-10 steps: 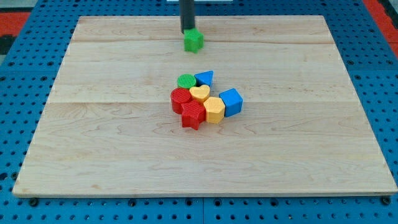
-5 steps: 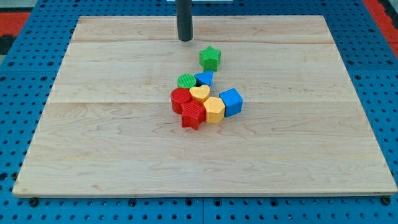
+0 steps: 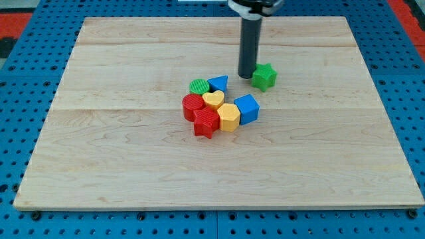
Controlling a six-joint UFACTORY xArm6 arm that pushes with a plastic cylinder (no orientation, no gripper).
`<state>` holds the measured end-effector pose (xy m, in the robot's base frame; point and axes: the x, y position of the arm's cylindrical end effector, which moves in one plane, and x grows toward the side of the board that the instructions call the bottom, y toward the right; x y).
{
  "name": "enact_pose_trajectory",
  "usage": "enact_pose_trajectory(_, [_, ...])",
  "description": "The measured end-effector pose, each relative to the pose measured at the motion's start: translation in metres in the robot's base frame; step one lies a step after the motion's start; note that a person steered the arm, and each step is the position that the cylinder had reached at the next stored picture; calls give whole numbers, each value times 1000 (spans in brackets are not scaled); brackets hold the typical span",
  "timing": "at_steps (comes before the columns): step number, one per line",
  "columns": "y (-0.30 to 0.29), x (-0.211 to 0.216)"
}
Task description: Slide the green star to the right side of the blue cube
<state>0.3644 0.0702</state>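
Note:
The green star [image 3: 264,76] lies on the wooden board, above and a little to the right of the blue cube [image 3: 247,108]. My tip [image 3: 246,74] stands just left of the star, touching or nearly touching it. The blue cube sits at the right end of a tight cluster of blocks in the board's middle.
The cluster holds a green cylinder [image 3: 198,86], a blue triangle [image 3: 218,83], a yellow heart [image 3: 213,99], a red cylinder [image 3: 192,105], a red star [image 3: 206,123] and a yellow hexagon [image 3: 228,117]. The wooden board [image 3: 119,153] lies on a blue pegboard.
The green star has slid right and toward the view's bottom, from the top centre to above the blue cube. My tip has followed it right and down. The cluster has not moved.

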Motion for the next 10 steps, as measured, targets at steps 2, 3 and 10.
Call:
enact_pose_trajectory(2, [9, -31])
enact_pose_trajectory(3, [37, -27])
enact_pose_trajectory(10, [106, 23])
